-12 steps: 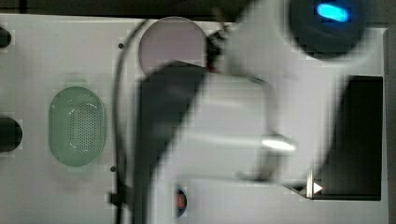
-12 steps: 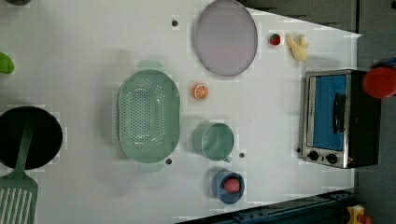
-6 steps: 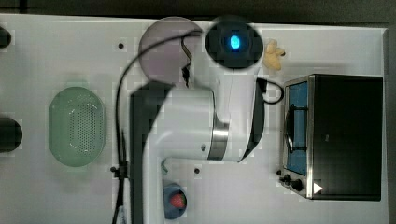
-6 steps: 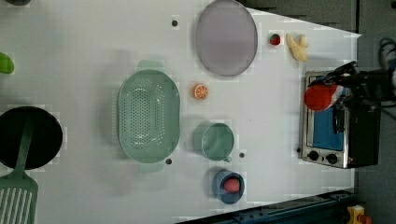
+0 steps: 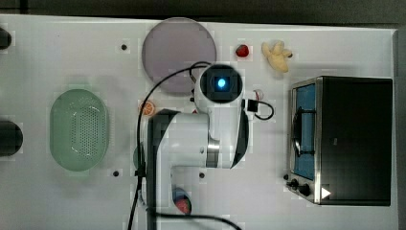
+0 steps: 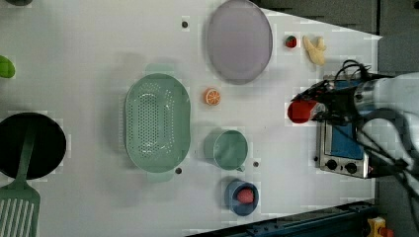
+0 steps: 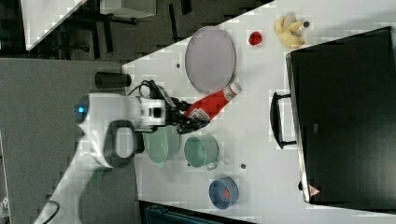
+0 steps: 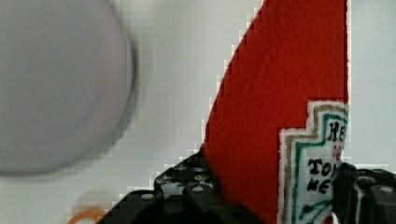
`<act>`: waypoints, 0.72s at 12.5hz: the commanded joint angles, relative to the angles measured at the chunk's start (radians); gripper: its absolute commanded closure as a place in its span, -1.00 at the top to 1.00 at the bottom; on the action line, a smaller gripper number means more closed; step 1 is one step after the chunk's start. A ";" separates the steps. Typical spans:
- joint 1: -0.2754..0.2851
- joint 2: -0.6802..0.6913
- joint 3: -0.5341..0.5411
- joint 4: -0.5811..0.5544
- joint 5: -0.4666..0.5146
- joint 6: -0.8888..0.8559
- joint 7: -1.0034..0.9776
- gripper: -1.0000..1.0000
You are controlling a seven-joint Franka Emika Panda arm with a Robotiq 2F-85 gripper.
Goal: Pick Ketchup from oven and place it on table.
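My black two-finger gripper (image 7: 189,119) is clamped on the slim red ketchup bottle with white cap and white-and-red label (image 7: 212,105), jaws on the base end near the label; the wrist view puts the label edge right at one finger. Bottle is airborne, tilted, cap end leading away from me in the right view, over the large flat white tabletop with small dark holes (image 5: 72,201).

It's out of the oven, so my read is the step in hand is set-down.

How I'd do it well:
- Level or upright the bottle before descending; at this tilt the cap end would likely touch first and lever in my grip.
- Pick bare table. Directly around me: the round grey-lilac flat plate (image 7: 210,58) just beside the cap, and the small pale-green metal cup with a handle (image 7: 201,150) near my fingers. Bare white surface lies between the plate and the oven.
- Descend slowly, release only on contact, then lift straight off so I don't drag it.

Farther out: small blue bowl with something red inside (image 7: 223,192), pale-green perforated oval colander (image 6: 157,122), orange slice (image 6: 212,96).

Farthest: the boxy black toaster oven with silver front and blue-tinted glass door (image 5: 352,139), well apart from the bottle. Keep the swing away from its dark handle.
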 commanded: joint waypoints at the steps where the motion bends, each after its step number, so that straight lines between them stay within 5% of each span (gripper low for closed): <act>1: -0.006 0.138 -0.008 -0.020 0.007 0.116 -0.005 0.21; 3: -0.006 0.192 -0.006 -0.022 0.008 0.185 -0.004 0.24; 5: -0.006 0.208 -0.004 -0.033 0.009 0.199 -0.002 0.61; 6: -0.006 0.206 -0.004 -0.034 0.009 0.204 0.005 1.00; 9: -0.005 0.066 -0.003 0.034 0.009 0.164 0.063 1.00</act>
